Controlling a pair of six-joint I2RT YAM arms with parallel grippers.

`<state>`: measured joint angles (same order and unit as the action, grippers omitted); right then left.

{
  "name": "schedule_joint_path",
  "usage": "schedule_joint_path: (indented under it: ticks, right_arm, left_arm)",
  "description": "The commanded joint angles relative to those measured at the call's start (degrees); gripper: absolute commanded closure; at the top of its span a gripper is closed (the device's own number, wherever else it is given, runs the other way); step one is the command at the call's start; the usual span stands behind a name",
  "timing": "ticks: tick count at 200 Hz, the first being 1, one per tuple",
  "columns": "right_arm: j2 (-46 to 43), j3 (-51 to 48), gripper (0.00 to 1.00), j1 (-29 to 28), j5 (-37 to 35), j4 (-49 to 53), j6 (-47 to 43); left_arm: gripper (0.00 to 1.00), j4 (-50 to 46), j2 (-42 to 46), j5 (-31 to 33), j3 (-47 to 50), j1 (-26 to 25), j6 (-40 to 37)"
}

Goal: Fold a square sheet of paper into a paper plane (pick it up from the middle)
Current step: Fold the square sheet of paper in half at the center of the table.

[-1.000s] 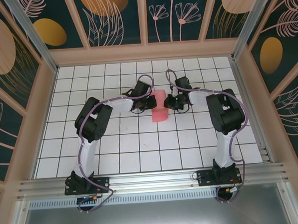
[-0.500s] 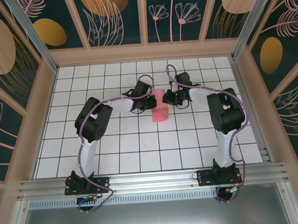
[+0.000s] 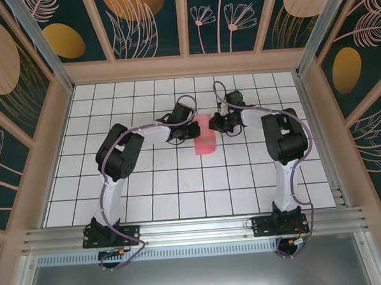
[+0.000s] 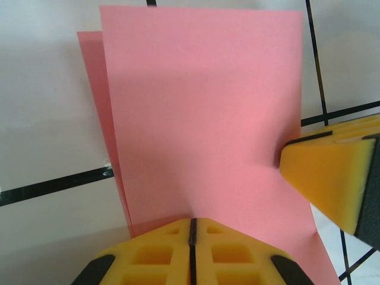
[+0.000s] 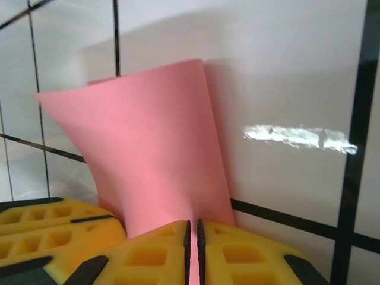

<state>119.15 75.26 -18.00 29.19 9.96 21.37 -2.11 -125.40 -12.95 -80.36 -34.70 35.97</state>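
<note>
The square sheet of paper [image 3: 205, 136], salmon pink and folded double with its layers slightly offset, sits at the middle of the surface [image 3: 180, 188], somewhat nearer the far edge, between the two arms. The left gripper [image 4: 191, 224] is clenched on one edge of the sheet, its yellow pads pressed together with paper between them. The right gripper [image 5: 191, 228] pinches the opposite edge likewise, and that side curves up above the surface.

Near edge of square sheet of paper [image 4: 202, 119] pinched out of sight in left tool [image 4: 191, 228], corner beside it cropped, opposite edge buried in right tool [image 5: 191, 230]
</note>
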Motion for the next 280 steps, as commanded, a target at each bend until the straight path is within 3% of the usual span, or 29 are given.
schedule_joint_path:
  ticks: [1, 86, 138, 190, 238, 280]
  right_arm:
    - [0.8, 4.1, 0.84, -0.3, -0.6, 1.0, 0.3]
    - [8.6, 11.2, 0.85, -0.3, -9.9, 4.9, 0.6]
    - [5.9, 12.0, 0.84, -1.1, -7.3, 2.7, 0.9]
    - [10.8, 14.6, 0.84, -0.8, -12.7, 4.7, 3.2]
    - [1.4, 10.9, 0.83, -0.8, -7.0, 2.9, 4.2]
    - [-9.4, -1.8, 0.83, -1.6, -2.6, 0.6, 5.0]
  left_arm:
    - [0.91, -14.3, -8.1, 7.8, 4.9, 0.8, -2.0]
    - [0.91, -14.4, -7.9, 7.8, 4.9, 0.7, -2.3]
    - [0.91, -14.1, -7.3, 8.0, 5.7, 0.6, -2.4]
    - [0.91, -13.6, -7.5, 7.7, 5.8, 0.5, -2.4]
    - [0.91, -13.4, -7.5, 7.8, 5.9, 0.5, -2.3]
    - [0.91, -13.1, -7.4, 7.8, 5.9, 0.5, -2.2]
